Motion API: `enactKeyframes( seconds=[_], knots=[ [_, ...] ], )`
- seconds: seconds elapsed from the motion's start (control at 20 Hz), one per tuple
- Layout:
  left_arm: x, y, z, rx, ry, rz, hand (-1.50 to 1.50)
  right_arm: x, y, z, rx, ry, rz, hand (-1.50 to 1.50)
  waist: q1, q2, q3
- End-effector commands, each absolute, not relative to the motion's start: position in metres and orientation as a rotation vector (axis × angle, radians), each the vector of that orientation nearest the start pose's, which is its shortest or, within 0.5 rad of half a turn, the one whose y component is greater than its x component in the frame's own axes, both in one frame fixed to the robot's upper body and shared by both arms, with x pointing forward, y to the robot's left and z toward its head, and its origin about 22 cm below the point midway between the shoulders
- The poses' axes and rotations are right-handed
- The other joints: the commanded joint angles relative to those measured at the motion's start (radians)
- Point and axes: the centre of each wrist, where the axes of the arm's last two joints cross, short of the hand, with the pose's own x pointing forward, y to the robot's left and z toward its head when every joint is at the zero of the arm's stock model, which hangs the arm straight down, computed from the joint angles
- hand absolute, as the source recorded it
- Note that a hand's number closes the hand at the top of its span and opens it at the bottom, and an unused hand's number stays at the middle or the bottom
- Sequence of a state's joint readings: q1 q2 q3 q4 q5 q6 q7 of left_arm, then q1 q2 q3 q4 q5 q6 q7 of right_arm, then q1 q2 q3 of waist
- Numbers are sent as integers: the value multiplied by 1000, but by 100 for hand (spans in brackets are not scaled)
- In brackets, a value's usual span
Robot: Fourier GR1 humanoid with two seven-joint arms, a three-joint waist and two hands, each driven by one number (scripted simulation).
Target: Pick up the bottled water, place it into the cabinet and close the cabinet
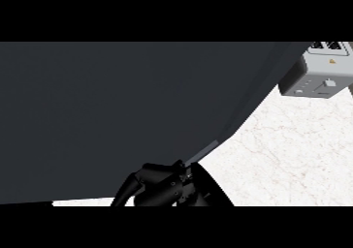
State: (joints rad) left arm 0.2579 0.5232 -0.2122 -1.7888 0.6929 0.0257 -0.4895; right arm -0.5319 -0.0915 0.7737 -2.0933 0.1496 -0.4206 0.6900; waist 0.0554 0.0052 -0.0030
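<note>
A large dark cabinet door (122,116) fills most of the head view and hides whatever lies behind it. Its slanted edge (240,116) runs from the upper right down to the lower middle. My right hand (165,186) shows at the bottom centre, right at the door's lower corner and touching it, with relaxed fingers hanging down to the left and nothing in them. No water bottle shows anywhere, and neither do the cabinet's inside or my left hand.
A grey toaster (319,72) stands at the top right, close to the door's edge. White marble counter (301,155) shows to the right of the door and in a thin strip at the lower left.
</note>
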Motion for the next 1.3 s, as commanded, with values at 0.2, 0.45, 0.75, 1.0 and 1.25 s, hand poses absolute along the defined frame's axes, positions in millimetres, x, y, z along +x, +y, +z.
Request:
enactKeyframes(
  seconds=[0.2, 0.45, 0.75, 1.0, 1.25],
  knots=[
    [154, 328, 21, -304, -1869, 124, 150, 274, -35, 199, 406, -1688, 428, 150, 1, 6, 3],
    [154, 338, 26, -279, -1889, 132, 150, 327, -47, 188, 466, -1627, 432, 150, -23, 2, 3],
    [162, 338, 25, -260, -1887, 122, 150, 382, -69, 161, 380, -1610, 435, 150, -28, 5, 3],
    [153, 335, 26, -273, -1871, 110, 150, 401, -103, 165, 370, -1636, 418, 150, -16, 12, 3],
    [162, 328, 32, -303, -1896, 96, 150, 409, -104, 156, 351, -1638, 442, 150, -4, 18, 2]
  ],
)
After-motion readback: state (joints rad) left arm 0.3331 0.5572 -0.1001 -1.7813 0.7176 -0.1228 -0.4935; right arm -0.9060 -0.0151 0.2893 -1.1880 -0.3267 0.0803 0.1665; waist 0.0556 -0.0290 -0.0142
